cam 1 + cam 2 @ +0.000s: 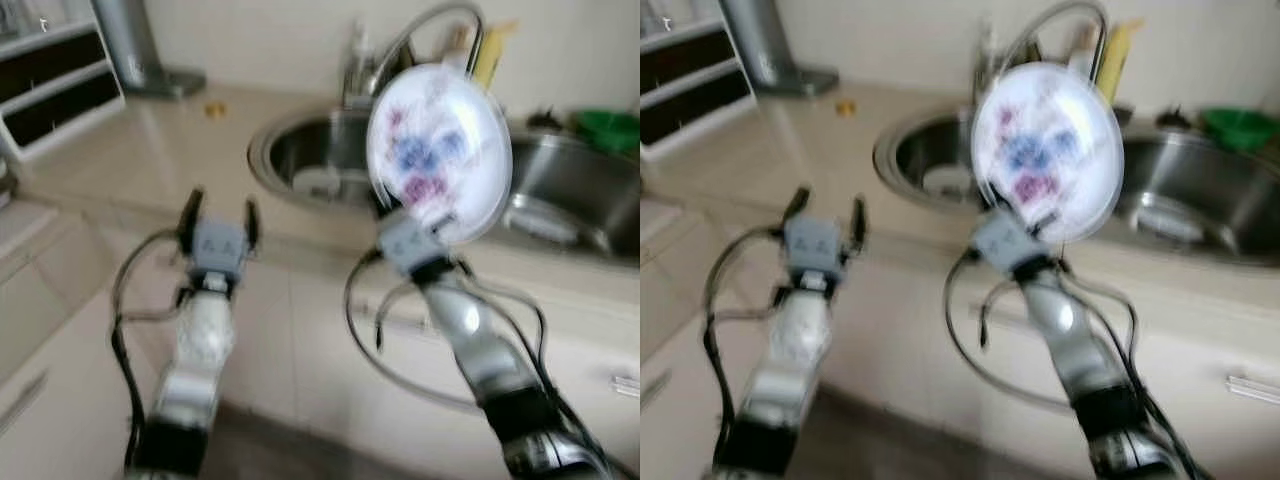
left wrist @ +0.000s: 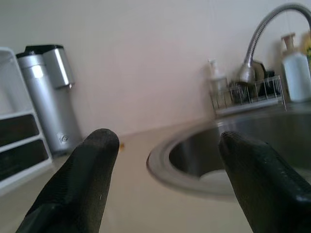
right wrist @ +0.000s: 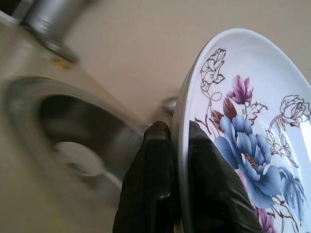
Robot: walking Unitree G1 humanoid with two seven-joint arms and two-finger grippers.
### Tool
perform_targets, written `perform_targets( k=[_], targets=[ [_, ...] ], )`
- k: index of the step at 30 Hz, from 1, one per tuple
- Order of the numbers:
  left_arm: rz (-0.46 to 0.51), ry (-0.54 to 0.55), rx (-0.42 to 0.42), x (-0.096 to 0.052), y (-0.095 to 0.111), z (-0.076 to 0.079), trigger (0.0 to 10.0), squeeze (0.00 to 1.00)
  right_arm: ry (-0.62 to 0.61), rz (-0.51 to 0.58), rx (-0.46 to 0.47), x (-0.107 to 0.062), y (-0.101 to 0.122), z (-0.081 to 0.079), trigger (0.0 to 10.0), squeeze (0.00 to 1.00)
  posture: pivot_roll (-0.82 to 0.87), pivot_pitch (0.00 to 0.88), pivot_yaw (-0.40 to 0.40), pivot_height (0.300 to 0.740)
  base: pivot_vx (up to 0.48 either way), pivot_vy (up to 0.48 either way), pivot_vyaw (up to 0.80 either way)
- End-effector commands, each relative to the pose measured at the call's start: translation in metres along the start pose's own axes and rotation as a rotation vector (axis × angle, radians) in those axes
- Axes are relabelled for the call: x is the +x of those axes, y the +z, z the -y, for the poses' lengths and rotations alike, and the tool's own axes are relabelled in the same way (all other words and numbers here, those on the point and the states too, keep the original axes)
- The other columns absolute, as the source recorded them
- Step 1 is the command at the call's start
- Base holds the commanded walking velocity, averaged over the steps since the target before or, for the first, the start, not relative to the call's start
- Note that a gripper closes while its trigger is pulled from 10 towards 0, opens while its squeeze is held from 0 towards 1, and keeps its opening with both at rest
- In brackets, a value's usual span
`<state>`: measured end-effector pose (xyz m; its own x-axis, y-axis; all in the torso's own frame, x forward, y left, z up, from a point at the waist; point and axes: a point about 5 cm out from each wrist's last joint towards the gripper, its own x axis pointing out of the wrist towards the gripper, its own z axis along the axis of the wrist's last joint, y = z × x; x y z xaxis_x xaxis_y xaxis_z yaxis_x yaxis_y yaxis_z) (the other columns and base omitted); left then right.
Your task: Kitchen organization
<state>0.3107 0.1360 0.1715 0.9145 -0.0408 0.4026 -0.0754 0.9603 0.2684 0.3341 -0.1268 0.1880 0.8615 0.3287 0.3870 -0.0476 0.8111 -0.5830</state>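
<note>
A white plate (image 1: 440, 150) painted with blue and purple flowers stands upright in the air in front of the steel sink (image 1: 320, 150). My right gripper (image 3: 179, 141) is shut on the plate's (image 3: 243, 126) lower rim, one finger on each face. My left gripper (image 1: 218, 218) is raised over the counter's front edge, left of the sink, open with nothing between its fingers (image 2: 92, 165). The head views are blurred.
A curved faucet (image 1: 420, 30) rises behind the sink, with bottles (image 2: 296, 68) and a wire rack (image 2: 248, 94) beside it. A second basin (image 1: 570, 190) lies to the right with a green item (image 1: 605, 125). A silver appliance (image 2: 46, 97) and white shelf (image 1: 50, 80) stand at left.
</note>
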Motion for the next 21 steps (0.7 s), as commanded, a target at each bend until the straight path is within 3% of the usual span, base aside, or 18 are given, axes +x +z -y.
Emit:
perform_targets(
  k=[1, 6, 8, 11, 15, 20, 21],
  targets=[
    [0.008, 0.021, 0.016, 0.002, 0.001, -0.009, 10.0, 0.00, -0.038, 0.036, 0.016, 0.008, 0.010, 0.003, 10.0, 0.00, 0.00, 0.000, -0.022, 0.740, 0.375, 0.000, 0.00],
    [0.006, 0.020, 0.016, 0.002, 0.000, -0.009, 10.0, 0.00, -0.096, -0.032, 0.058, 0.011, 0.002, 0.012, 10.0, 0.00, 0.00, 0.000, -0.023, 0.740, 0.377, 0.000, 0.00],
    [0.005, 0.019, 0.017, 0.001, 0.000, -0.009, 10.0, 0.00, -0.162, -0.072, 0.131, 0.012, -0.003, 0.020, 10.0, 0.00, 0.00, 0.000, -0.024, 0.740, 0.373, 0.000, 0.00],
    [0.005, 0.019, 0.018, 0.001, 0.000, -0.008, 10.0, 0.00, -0.219, -0.125, 0.178, 0.013, -0.010, 0.027, 10.0, 0.00, 0.00, 0.000, -0.024, 0.740, 0.368, 0.000, -0.70],
    [0.004, 0.018, 0.020, 0.000, -0.001, -0.009, 10.0, 0.00, -0.262, -0.103, 0.127, 0.012, -0.009, 0.035, 10.0, 0.00, 0.00, 0.000, -0.023, 0.740, 0.354, 0.000, -0.80],
    [-0.005, 0.008, 0.017, 0.001, -0.001, -0.007, 10.0, 0.00, -0.292, -0.159, 0.164, 0.013, -0.016, 0.041, 10.0, 0.00, 0.00, 0.000, -0.025, 0.740, 0.128, 0.000, 0.00],
    [-0.002, 0.007, 0.014, 0.001, -0.001, -0.006, 10.0, 0.00, -0.303, -0.186, 0.212, 0.014, -0.020, 0.042, 10.0, 0.00, 0.00, 0.000, -0.025, 0.740, 0.000, 0.000, 0.00]
  ],
)
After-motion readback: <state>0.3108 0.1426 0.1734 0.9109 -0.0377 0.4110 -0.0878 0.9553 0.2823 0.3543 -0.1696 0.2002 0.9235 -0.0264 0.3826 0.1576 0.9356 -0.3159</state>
